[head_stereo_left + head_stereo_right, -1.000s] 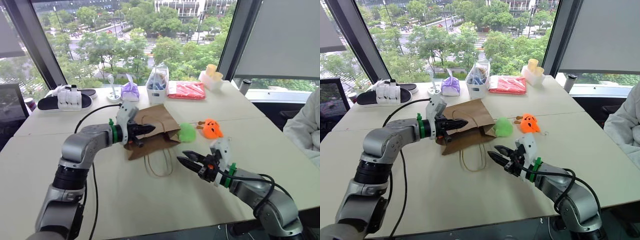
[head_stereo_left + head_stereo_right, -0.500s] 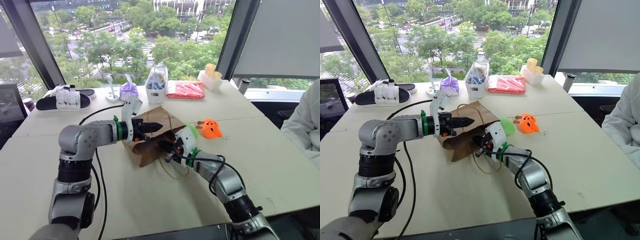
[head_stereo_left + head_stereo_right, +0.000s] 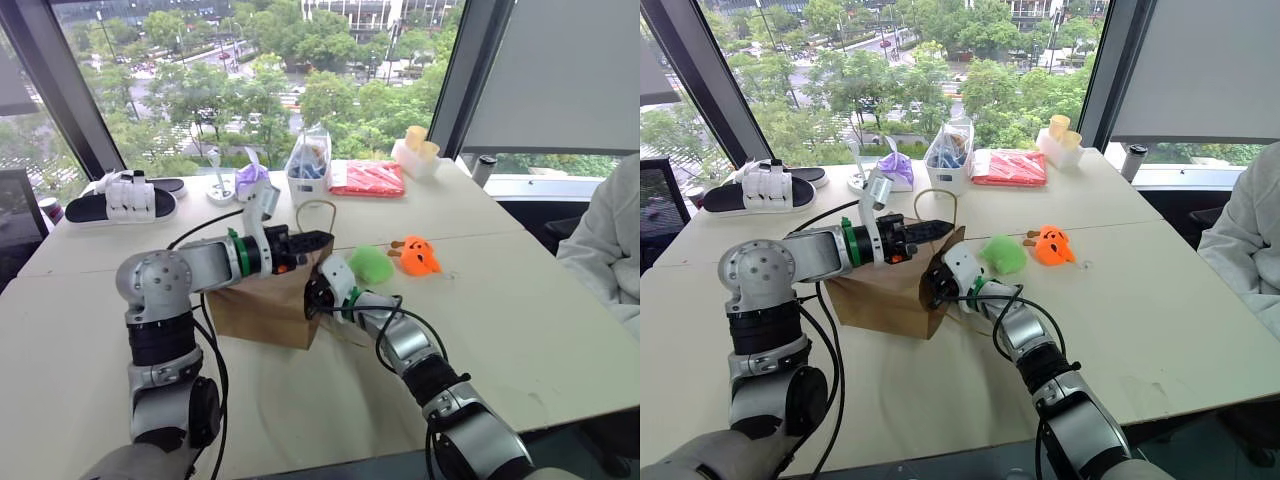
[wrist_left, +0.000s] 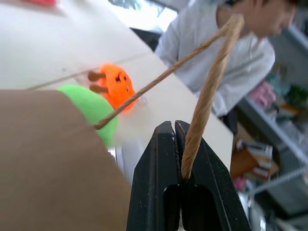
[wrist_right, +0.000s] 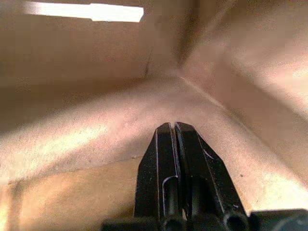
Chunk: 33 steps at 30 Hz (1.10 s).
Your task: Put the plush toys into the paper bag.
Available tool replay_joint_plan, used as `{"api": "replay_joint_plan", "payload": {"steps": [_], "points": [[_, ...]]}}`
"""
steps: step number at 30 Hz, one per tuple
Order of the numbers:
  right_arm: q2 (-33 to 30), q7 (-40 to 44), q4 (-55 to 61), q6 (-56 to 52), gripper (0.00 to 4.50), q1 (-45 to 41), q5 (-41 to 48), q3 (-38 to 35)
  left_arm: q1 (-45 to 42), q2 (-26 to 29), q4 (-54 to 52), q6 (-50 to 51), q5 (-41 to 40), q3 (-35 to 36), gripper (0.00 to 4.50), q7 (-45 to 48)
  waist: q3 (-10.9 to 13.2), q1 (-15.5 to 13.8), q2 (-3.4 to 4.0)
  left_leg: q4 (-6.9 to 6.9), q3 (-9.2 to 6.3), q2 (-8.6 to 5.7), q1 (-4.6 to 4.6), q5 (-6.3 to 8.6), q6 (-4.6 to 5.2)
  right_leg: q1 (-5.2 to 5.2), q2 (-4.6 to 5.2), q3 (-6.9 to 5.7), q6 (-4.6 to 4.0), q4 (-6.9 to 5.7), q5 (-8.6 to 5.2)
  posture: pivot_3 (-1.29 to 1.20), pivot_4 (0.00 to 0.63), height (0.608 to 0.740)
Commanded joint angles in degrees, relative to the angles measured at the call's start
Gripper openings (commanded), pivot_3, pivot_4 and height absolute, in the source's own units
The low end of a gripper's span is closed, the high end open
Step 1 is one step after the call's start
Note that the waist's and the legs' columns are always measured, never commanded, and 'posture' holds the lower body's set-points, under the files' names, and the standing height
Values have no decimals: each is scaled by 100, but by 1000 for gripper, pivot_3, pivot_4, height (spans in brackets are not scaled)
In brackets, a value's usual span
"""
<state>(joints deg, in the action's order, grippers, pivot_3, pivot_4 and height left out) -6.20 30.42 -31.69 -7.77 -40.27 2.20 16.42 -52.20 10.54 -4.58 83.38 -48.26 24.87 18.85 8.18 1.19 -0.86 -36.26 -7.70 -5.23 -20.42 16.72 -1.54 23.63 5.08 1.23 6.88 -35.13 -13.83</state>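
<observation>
2 plush toys sit on the pale table (image 3: 520, 300), just to the right of the paper bag (image 3: 262, 305): the green plush toy (image 3: 371, 265) nearest the bag's open end, the orange plush toy (image 3: 419, 256) just beyond it. Neither is in the bag.

The bag lies with its mouth facing right. The left gripper (image 3: 312, 240) has its 2 black fingers pressed together on the bag's twisted handle (image 4: 204, 103), pinching the cord low between them and holding that top edge up. In the left wrist view the cord loops off toward the brown paper, with both toys behind it.

The right gripper (image 5: 174, 132) reaches into the bag's mouth, its fingers together with nothing between them; around them are the brown inner walls and a fold line.

Along the window side stand a black-and-white sandal (image 3: 118, 200), a purple bundle (image 3: 251, 180), a clear bag of blue items (image 3: 309, 165) and a red packet (image 3: 368, 178). At the right edge sits a person in a light sleeve (image 3: 602, 250).
</observation>
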Motion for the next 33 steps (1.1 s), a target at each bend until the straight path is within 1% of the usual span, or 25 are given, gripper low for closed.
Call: {"api": "replay_joint_plan", "payload": {"steps": [1, 4, 6, 13, 16, 19, 22, 24, 26, 28, 29, 30, 32, 33], "points": [[10, 88, 73, 188, 50, 68, -140, -5, -280, 60, 94, -109, -284, 435, 0, -155, 0, 3, -1, 0, 0, 0, 1, 0, -1, 0, -1, 0, 0, 0, 0, 0, 150, 740], [28, 121, 144, 200, 50, 172, -191, -25, -203, 395, 165, -58, -486, 502, 0, 135, 0, 14, -1, 1, 0, 0, 3, -1, -2, -1, -1, 0, 0, -2, 0, 0, 150, 740], [51, 124, 189, 184, 50, 201, -207, -36, -114, 577, 174, -93, -560, 415, 0, 287, 0, 44, -1, 3, 0, 1, 3, -1, -2, 1, -2, 0, 0, -3, 0, 0, 150, 740], [91, 76, 430, 289, 50, 289, -136, -189, 299, 797, -32, -170, -670, 54, 0, 502, -1, 130, 0, 3, -3, 1, 3, -1, -3, -1, -1, 0, -1, -5, 0, 0, 150, 740], [70, 136, 878, 352, 50, 491, 55, -369, 441, 814, -63, -263, -640, -11, 0, 465, -1, 133, 0, 4, -3, 1, 3, -1, -3, 1, -1, 1, -1, -5, 0, 0, 150, 740], [-372, 452, 2414, 43, 50, 1172, 129, -323, 586, 869, -93, -376, -632, -85, 0, 504, -1, 107, -1, 3, -6, 0, 0, -1, -3, 2, 0, 1, -1, -6, 0, 0, 150, 740], [-509, 384, 3618, -609, 50, 1644, 605, -699, 655, 932, -119, -406, -693, -109, 0, 522, -2, 98, -2, 4, -6, -1, 0, 0, -4, 0, 1, 1, 0, -4, 0, 0, 150, 740], [-552, 257, 4139, -1061, 50, 1834, 1012, -1080, 694, 988, -153, -407, -739, -150, 0, 556, -2, 94, -2, 4, -6, 0, -1, 1, -5, 0, 0, 1, 0, -3, 0, 0, 150, 740], [-526, 68, 4290, -1439, 50, 1859, 1434, -1555, 728, 1028, -192, -389, -806, -182, 0, 589, -2, 93, -2, 2, -6, 0, 2, 1, -5, -1, -1, 2, 0, -3, 0, 0, 150, 740], [-618, -34, 4069, -1511, 578, 1762, 1532, -1850, 748, 1058, -226, -355, -868, -203, 0, 609, -3, 72, -3, 1, -6, 1, 7, -1, -7, -6, -2, 2, -1, -3, 0, 0, 150, 740], [-747, 25, 3858, -1481, 863, 1685, 1463, -1877, 753, 1072, -233, -343, -896, -208, 0, 610, -3, 66, -2, 1, -6, 2, 10, -1, -7, -9, -2, 2, -1, -3, 0, 0, 150, 740], [-841, 68, 3711, -1460, 1413, 1631, 1421, -1885, 757, 1085, -235, -339, -922, -214, 0, 607, -3, 62, -2, 2, -4, 1, 10, -1, -7, -9, -2, 2, -1, -3, 0, 0, 150, 740], [-1060, -144, 2989, -1238, 2258, 1270, 981, -1799, 768, 1143, -231, -321, -937, -265, 0, 639, -3, 60, -2, 2, 0, 1, 10, -1, -6, -7, -2, 5, -1, -2, 0, 0, 150, 740], [-1116, -262, 2665, -1147, 2830, 1098, 826, -1780, 774, 1171, -229, -314, -944, -291, 0, 659, -2, 79, -2, 3, 2, 2, 10, -1, -6, -6, -3, 6, -1, -3, 0, 0, 150, 740]]}}
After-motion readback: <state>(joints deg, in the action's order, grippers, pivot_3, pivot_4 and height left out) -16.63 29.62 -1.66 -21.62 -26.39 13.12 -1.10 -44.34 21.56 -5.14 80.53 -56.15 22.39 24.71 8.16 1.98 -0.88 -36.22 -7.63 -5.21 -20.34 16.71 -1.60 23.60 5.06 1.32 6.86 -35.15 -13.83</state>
